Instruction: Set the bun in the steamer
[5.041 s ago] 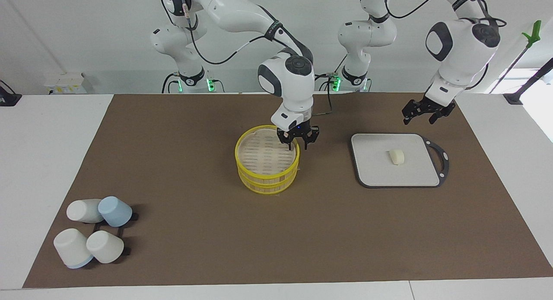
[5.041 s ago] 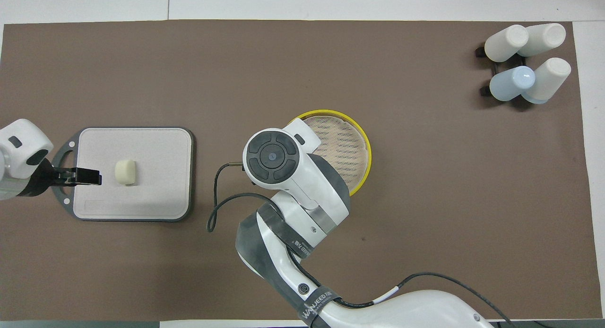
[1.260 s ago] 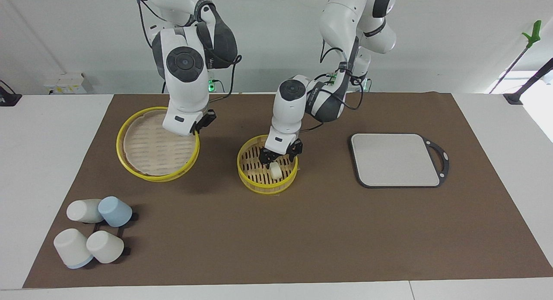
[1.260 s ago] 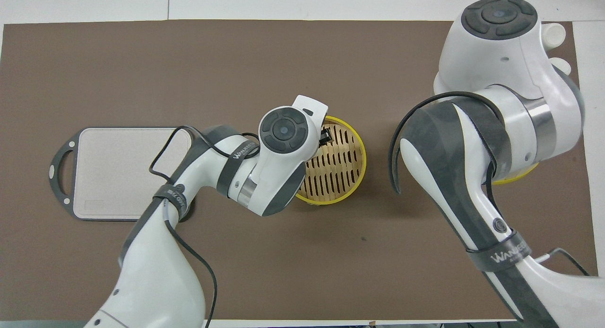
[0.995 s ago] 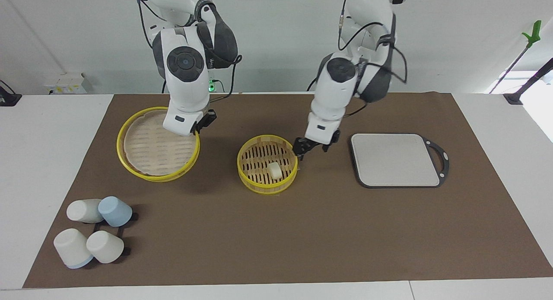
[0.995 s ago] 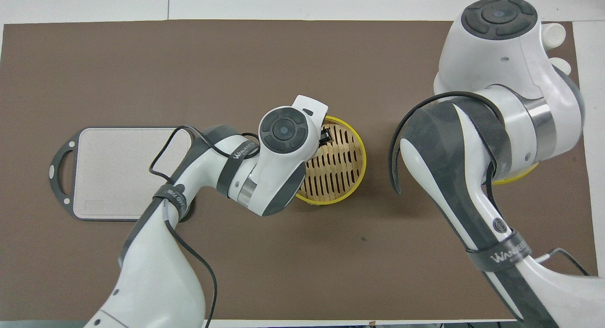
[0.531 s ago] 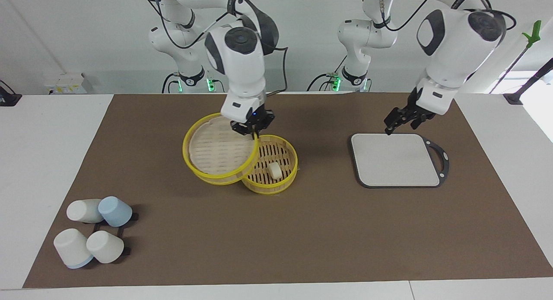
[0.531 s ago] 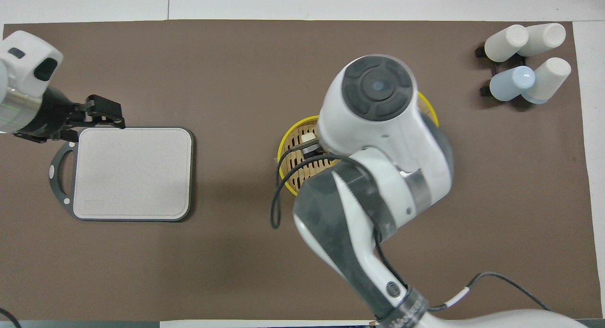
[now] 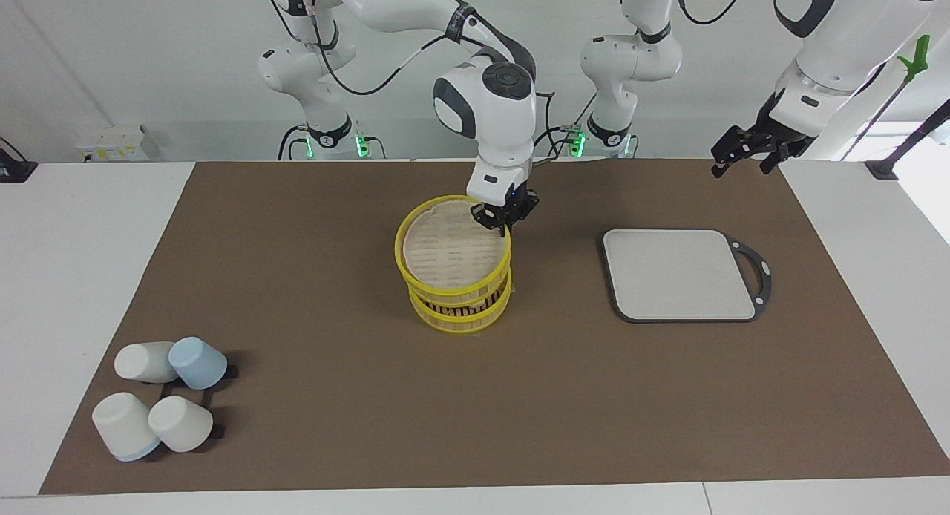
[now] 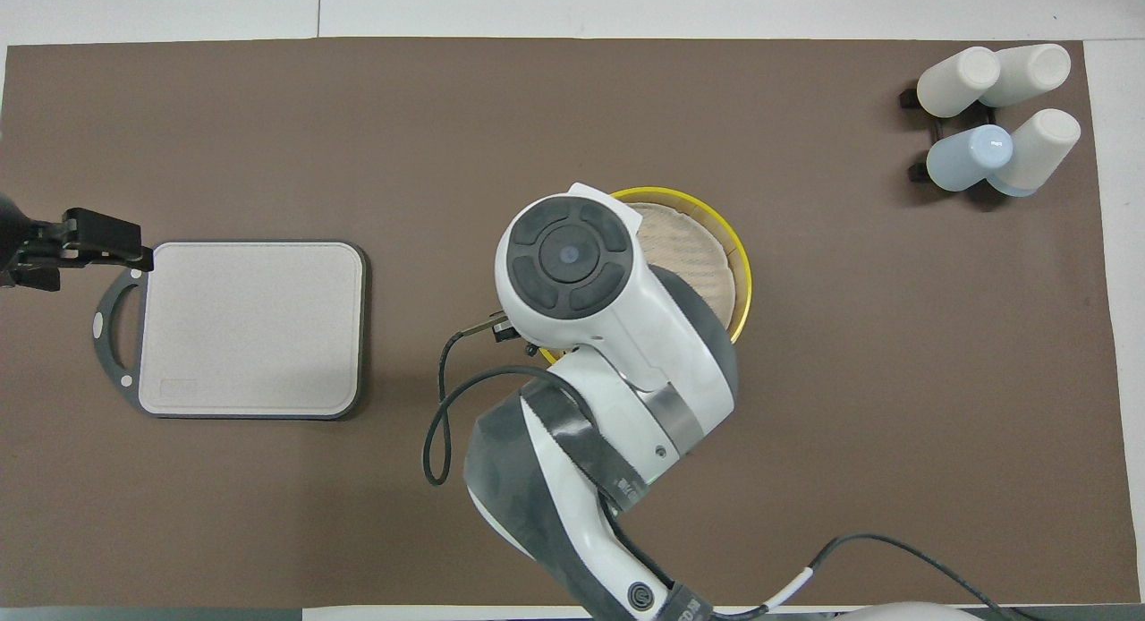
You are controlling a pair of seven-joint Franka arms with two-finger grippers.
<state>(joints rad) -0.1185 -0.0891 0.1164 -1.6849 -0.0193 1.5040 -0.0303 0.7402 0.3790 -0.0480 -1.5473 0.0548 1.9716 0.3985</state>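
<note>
The steamer [image 9: 454,307] stands at the middle of the brown mat [image 9: 334,426] on the tabletop [image 9: 74,277]; it is a round bamboo basket with bright yellow rims and tan slatted sides; its matching lid [image 9: 453,249], flat, woven and yellow-rimmed, hangs tilted just over its mouth, so the inside is hidden and the bun cannot be seen. The right gripper [image 9: 505,217] has its jaws clamped on the lid's rim, at the edge nearer to the robots; in the overhead view its wrist covers that side of the lid [image 10: 693,245]. Toward the left arm's end from the steamer lies a grey square board [image 9: 679,274] with a dark rim and loop handle, its surface bare; the left gripper [image 9: 749,153] hangs high past that board's handle end, jaws apart and holding nothing. Toward the right arm's end from the steamer, farther from the robots, four cups [image 9: 159,404] lie tipped on a black rack, three white, one pale blue.
</note>
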